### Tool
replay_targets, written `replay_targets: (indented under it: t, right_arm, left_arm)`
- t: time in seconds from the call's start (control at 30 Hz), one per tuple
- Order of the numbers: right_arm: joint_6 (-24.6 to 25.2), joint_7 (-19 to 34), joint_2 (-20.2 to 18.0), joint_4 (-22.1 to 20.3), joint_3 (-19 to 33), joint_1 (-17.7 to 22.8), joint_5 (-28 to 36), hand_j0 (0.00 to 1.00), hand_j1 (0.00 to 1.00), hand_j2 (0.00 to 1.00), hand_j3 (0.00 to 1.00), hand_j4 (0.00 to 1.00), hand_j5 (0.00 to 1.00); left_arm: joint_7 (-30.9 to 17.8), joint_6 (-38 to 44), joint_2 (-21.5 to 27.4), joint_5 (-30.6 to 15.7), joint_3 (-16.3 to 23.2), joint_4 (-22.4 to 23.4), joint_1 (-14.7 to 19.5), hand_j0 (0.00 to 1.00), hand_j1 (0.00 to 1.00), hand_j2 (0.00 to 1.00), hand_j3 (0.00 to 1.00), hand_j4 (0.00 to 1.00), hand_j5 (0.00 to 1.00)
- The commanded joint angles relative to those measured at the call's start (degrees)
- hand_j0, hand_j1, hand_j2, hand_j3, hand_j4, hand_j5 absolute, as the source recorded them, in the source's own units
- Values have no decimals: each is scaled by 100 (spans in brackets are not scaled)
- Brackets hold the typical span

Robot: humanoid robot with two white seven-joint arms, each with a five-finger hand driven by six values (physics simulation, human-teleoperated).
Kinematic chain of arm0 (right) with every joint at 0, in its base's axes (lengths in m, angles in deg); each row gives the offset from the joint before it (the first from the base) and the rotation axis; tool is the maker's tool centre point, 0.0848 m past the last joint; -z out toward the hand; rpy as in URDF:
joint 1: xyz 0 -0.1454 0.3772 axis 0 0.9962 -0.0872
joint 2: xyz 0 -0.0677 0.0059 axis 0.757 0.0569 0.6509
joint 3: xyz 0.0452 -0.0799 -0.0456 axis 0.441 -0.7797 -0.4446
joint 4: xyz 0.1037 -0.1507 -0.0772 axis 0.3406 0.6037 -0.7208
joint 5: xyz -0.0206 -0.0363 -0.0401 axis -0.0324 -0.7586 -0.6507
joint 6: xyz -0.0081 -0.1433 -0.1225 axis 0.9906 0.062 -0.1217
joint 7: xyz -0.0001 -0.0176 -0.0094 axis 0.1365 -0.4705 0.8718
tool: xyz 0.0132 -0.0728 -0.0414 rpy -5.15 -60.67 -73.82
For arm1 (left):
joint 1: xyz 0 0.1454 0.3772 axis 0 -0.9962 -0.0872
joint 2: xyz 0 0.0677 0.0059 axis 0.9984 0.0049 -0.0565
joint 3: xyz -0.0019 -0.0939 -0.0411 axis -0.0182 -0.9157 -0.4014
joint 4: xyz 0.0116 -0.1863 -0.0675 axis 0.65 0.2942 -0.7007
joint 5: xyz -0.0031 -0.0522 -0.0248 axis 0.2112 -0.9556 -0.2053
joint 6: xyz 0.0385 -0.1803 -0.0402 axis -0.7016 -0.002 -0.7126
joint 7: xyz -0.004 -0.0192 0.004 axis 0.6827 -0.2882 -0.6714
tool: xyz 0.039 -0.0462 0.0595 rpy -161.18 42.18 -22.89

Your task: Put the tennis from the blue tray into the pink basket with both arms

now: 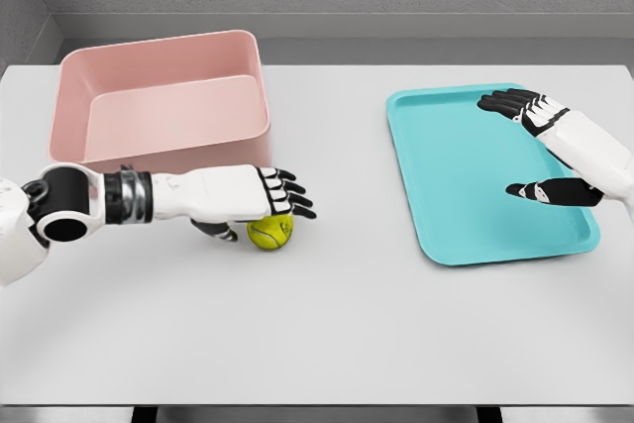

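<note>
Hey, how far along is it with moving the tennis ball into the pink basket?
Done: the yellow-green tennis ball is off the turquoise tray, near the left hand. In hand: that hand covers it from above; grip unclear. Right hand hovers open over the tray. Left: getting it into the pink plastic basket.

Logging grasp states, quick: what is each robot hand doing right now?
Left robot hand: open over the tennis ball, beside the pink basket.
Right robot hand: open, empty, over the blue tray.

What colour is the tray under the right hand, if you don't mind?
The tray is turquoise blue, shown in the head view.
</note>
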Motion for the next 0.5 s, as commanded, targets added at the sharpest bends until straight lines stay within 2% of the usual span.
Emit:
replay_targets:
  t: [0.0,0.43,0.47]
  right_arm:
    - [17,-3,-4,-1,1,0,44,100,100,100,100,100,100]
    - [17,-3,-4,-1,1,0,44,100,100,100,100,100,100]
    - [17,-3,-4,-1,1,0,44,100,100,100,100,100,100]
  left_arm:
    - [1,8,-52,-33,12,67,0,100,100,100,100,100,100]
    - [-34,8,-202,-24,206,242,62,100,100,100,100,100,100]
    - [-87,8,-202,-24,206,260,62,94,94,94,94,94,94]
